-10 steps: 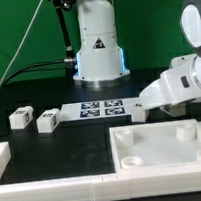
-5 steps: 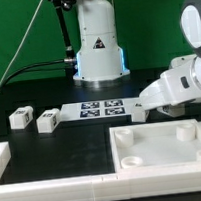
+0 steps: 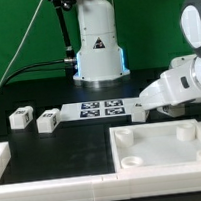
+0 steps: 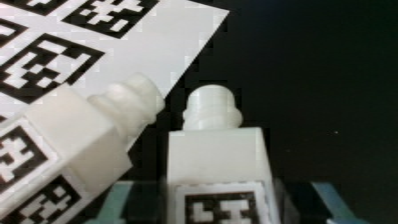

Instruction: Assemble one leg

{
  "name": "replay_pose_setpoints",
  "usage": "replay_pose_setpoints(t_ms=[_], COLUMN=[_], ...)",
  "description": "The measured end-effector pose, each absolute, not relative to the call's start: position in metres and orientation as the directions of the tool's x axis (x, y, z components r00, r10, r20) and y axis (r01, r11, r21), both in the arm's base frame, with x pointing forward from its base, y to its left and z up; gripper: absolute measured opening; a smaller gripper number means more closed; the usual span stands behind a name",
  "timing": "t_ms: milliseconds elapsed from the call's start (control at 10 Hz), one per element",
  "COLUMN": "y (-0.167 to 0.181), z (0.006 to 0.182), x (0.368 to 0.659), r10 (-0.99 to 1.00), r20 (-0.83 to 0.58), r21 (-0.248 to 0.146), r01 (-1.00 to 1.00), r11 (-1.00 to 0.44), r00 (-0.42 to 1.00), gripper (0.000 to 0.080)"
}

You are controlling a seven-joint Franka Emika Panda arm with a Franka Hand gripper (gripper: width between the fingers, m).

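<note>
**Gripper low over a leg by the marker board**

Fingers flank the leg on the black table. They are clamped on it. A second leg lies just beside it.

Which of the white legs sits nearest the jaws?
The leg just right of the one at the marker board's right end in the exterior view, between the jaws; two others lie far left.

The short white leg, marker-faced, lies beside the marker board.
</note>
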State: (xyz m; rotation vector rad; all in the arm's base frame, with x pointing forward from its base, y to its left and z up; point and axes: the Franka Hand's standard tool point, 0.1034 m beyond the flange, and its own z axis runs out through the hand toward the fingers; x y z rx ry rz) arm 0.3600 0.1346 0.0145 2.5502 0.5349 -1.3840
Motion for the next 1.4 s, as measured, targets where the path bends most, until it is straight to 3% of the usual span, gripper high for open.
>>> replay_pose_setpoints(t_ms=[500, 800, 1100, 1400], y=[0.135, 0.138, 0.141, 0.127], z=[0.07, 0.066, 0.065, 0.087], x=[0.372, 0.379, 0.389, 0.394], r10=[0.214, 0.236, 0.314, 0.244], r20=[-0.831, -0.79, -0.571, -0.35], r21=[0.014, 0.014, 0.019, 0.048], r01=[0.403, 0.402, 0.395, 0.278], r11=[-0.915, -0.916, -0.918, -0.96], r00=[0.514, 0.566, 0.758, 0.904], gripper=[0.0288, 0.0288, 0.0288, 0.0288])
